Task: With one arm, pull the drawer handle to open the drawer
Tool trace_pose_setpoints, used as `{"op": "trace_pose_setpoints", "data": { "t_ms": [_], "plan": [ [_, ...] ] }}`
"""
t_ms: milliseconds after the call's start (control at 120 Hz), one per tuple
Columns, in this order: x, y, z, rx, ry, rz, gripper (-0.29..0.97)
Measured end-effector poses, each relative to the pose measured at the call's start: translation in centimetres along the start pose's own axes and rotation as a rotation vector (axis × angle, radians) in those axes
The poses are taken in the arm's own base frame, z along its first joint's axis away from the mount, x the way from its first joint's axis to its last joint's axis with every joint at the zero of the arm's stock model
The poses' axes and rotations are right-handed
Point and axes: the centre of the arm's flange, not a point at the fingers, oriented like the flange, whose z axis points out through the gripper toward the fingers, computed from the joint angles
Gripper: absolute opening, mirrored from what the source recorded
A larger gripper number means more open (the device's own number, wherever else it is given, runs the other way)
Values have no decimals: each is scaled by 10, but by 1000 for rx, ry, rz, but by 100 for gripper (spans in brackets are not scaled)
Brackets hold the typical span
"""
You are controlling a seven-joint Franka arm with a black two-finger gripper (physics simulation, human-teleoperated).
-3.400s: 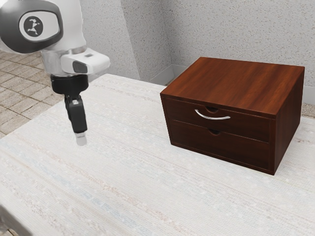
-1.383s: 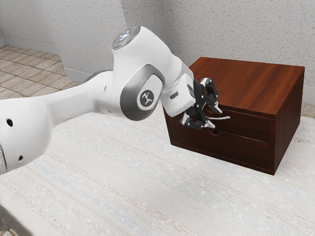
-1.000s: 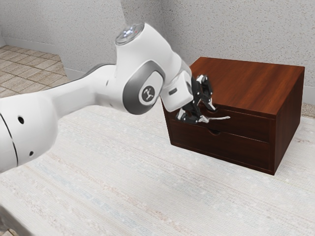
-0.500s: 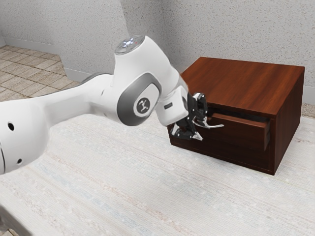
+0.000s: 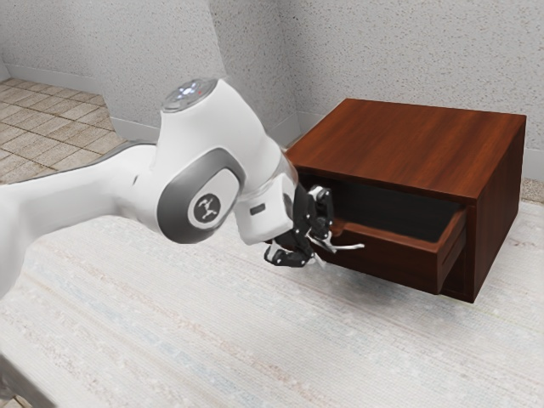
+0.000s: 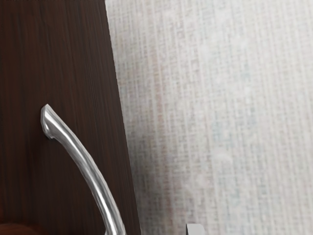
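The gripper (image 5: pixel 316 240) sits just right of the exterior frame's centre, at the end of the white arm (image 5: pixel 204 187) that reaches in from the left edge. It is right at the silver handle (image 5: pixel 347 247), whose free end sticks out of it toward the exterior view's right. Whether the gripper is clamped on that bar or only resting against it cannot be told. The handle belongs to the upper drawer (image 5: pixel 399 255), which stands well out of the dark wooden cabinet (image 5: pixel 416 140) in the right half of the frame, with a dark hollow showing above and behind its front panel. The cabinet rests on the pale woven table (image 5: pixel 255 340). In the wrist view, the curved handle (image 6: pixel 83 161) runs along the brown drawer front (image 6: pixel 49 58) toward the hand, with the table (image 6: pixel 220 122) beside the panel.
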Motion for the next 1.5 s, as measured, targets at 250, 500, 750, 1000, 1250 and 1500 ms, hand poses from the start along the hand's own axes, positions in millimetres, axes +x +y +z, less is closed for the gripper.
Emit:
{"op": "trace_pose_setpoints", "data": {
  "t_ms": [250, 500, 750, 1000, 1250, 1500],
  "plan": [
    [4, 21, -9, -9, 4, 10, 8],
    [8, 52, -19, -20, 13, 17, 11],
    [11, 71, -28, -20, 16, 25, 9],
    [13, 84, -32, -23, 20, 28, 18],
    [13, 101, -38, -24, 19, 33, 16],
    [14, 102, -42, -15, 18, 35, 14]
  ]
}}
